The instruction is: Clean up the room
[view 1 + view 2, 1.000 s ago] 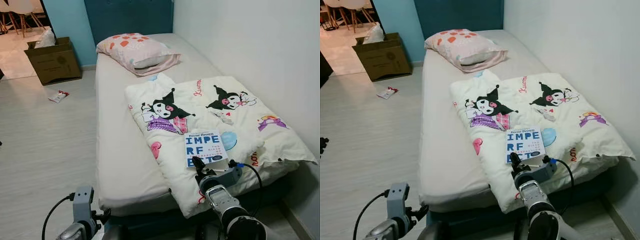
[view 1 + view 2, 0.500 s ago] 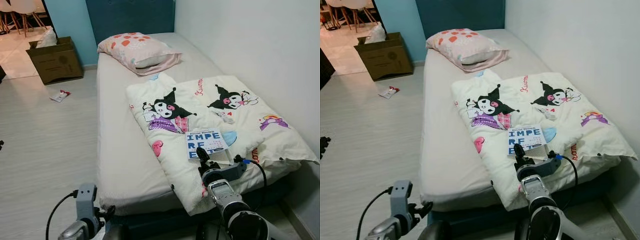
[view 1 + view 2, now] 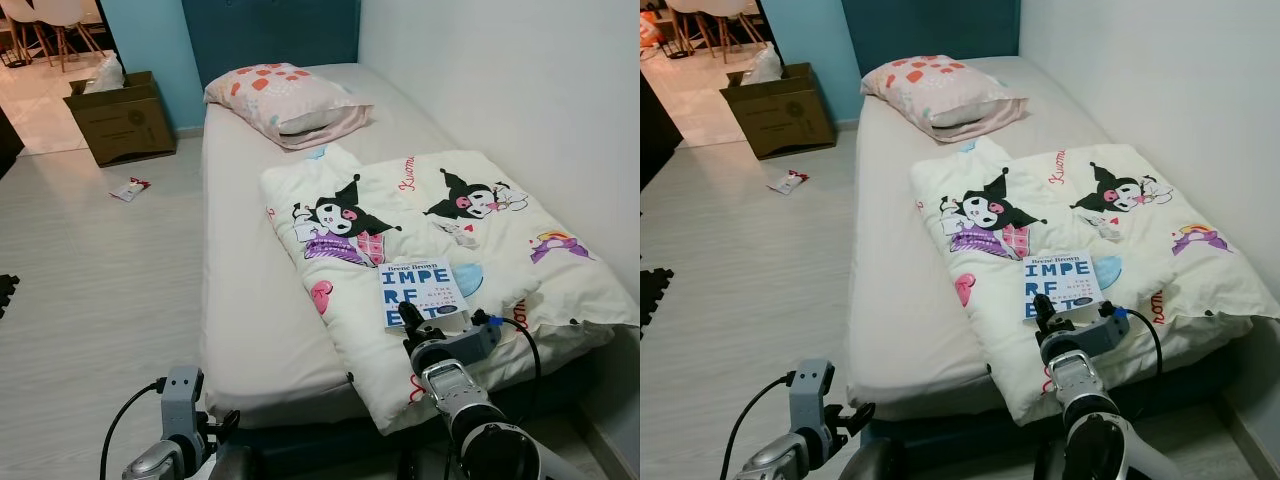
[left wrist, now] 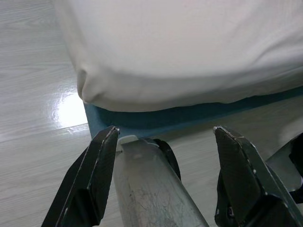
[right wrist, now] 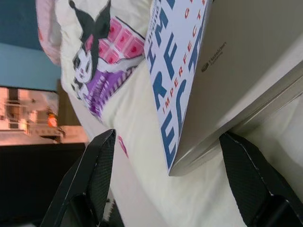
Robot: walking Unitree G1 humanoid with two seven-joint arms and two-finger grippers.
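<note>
Left eye view: right gripper (image 3: 408, 318), fingers spread apart, covers the book's (image 3: 423, 291) near edge on the duvet (image 3: 400, 230); left gripper (image 4: 163, 163) also spread.

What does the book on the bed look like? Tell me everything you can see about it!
The white paperback book with big blue letters lies flat, cover up, on the cream cartoon-print blanket near the foot of the bed. Its cover reads "IMPE RF" in large print with a small name above. The right gripper sits at its near edge, black fingers spread open either side of a corner, not yet squeezing it.
</note>
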